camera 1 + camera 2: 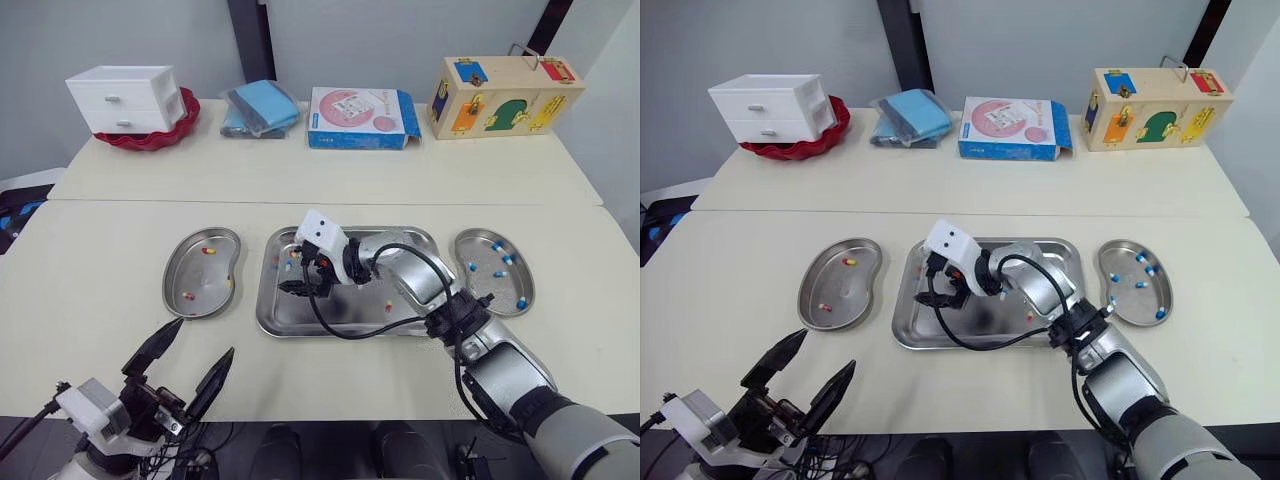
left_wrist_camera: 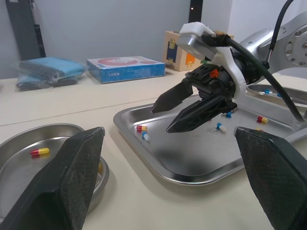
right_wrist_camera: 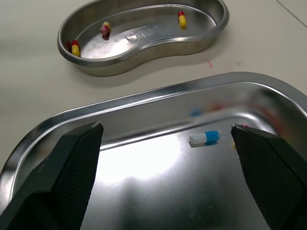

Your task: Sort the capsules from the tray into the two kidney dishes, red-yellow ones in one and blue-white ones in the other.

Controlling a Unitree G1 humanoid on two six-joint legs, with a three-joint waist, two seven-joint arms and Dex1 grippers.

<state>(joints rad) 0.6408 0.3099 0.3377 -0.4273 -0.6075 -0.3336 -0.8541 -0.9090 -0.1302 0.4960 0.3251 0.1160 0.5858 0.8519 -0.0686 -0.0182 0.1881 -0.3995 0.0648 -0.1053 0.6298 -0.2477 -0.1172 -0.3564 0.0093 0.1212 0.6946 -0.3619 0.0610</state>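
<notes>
Centre frame, the right jaws hang parted and empty over the tray (image 1: 285, 316) near a blue-white capsule (image 3: 204, 138); lower left, the left jaws gape wide above the desk (image 1: 100, 300).

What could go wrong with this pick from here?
1. The open right hand points at a blue-white capsule with a red-yellow capsule close beside it; closing could catch both or the wrong one.
2. The capsule lies on the smooth tray, so contact may nudge it away instead of pinching it.
3. The left dish, holding red-yellow ones, is nearer than the right dish; an early release would mis-sort.
</notes>
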